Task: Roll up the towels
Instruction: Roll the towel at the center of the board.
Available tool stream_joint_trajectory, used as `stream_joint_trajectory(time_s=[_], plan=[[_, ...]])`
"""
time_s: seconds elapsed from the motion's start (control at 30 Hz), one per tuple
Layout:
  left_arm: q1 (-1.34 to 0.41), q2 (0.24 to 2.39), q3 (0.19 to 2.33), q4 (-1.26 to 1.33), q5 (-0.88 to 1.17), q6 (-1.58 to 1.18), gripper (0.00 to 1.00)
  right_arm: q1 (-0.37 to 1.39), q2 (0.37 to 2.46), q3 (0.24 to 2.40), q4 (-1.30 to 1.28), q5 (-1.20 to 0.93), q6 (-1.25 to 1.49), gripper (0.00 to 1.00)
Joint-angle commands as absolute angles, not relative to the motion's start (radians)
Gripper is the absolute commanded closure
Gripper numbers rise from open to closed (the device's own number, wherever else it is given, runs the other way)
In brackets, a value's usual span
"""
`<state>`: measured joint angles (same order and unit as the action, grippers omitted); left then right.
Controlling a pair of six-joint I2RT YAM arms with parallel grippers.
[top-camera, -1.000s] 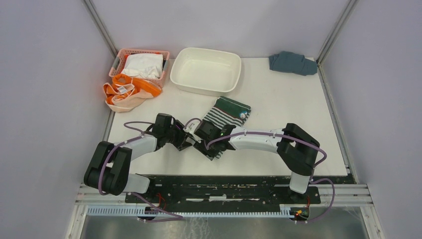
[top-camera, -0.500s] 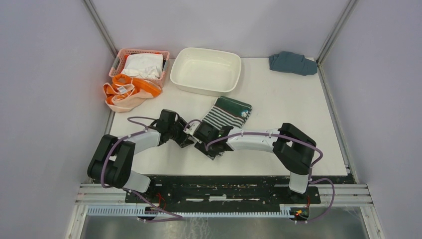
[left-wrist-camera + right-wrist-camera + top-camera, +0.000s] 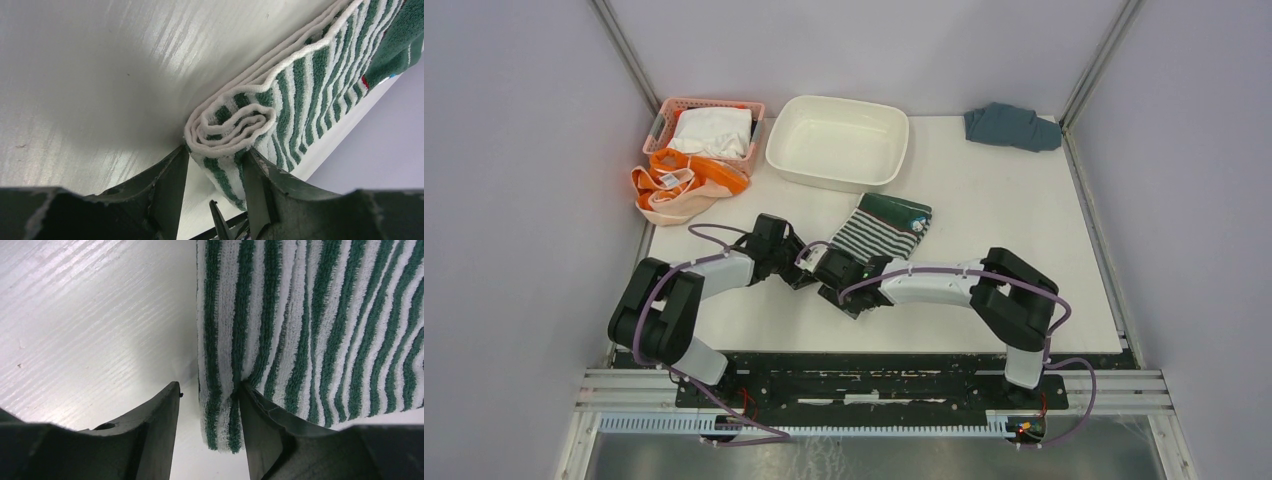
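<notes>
The green-and-white striped towel (image 3: pixel 879 228) lies mid-table, its near end rolled into a small coil (image 3: pixel 231 124). My left gripper (image 3: pixel 796 272) is shut on that coil's end; in the left wrist view (image 3: pixel 215 155) the coil fills the gap between the fingers. My right gripper (image 3: pixel 828 266) is beside it at the same near end. In the right wrist view (image 3: pixel 210 390) its jaws straddle the towel's edge (image 3: pixel 225 405), with a gap at the left finger (image 3: pixel 160 415). The orange towel (image 3: pixel 679 185) lies crumpled at the far left.
A pink basket (image 3: pixel 664 118) holding a white cloth (image 3: pixel 714 130) stands at the back left. A white tub (image 3: pixel 834 180) stands behind the striped towel. A blue-grey cloth (image 3: pixel 1012 126) lies at the back right corner.
Both grippers have moved a little away from the table's front edge, towards the striped towel. The towel's far end has shifted slightly to the right.
</notes>
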<state>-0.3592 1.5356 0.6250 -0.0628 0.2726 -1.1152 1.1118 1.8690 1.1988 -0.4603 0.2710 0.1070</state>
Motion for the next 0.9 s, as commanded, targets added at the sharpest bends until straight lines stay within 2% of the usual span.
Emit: stream_joint_trajectory(time_s=[0.0, 0.23, 0.63, 0.87], plan=[[-0.37, 1.609, 0.581, -0.238, 0.057, -1.001, 0.48, 1.105, 1.774, 1.177, -0.483, 0.253, 0.105, 0.45], [-0.384, 1.603, 0.59, -0.249, 0.051, -1.005, 0.47, 1.107, 1.628, 1.131, -0.412, 0.23, 0.089, 0.44], [-0.397, 1.608, 0.597, -0.258, 0.046, -1.01, 0.47, 1.11, 1.788, 1.103, -0.35, 0.247, 0.097, 0.44], [-0.399, 1.611, 0.596, -0.258, 0.039, -1.008, 0.46, 1.111, 1.883, 1.096, -0.359, 0.351, 0.104, 0.43]])
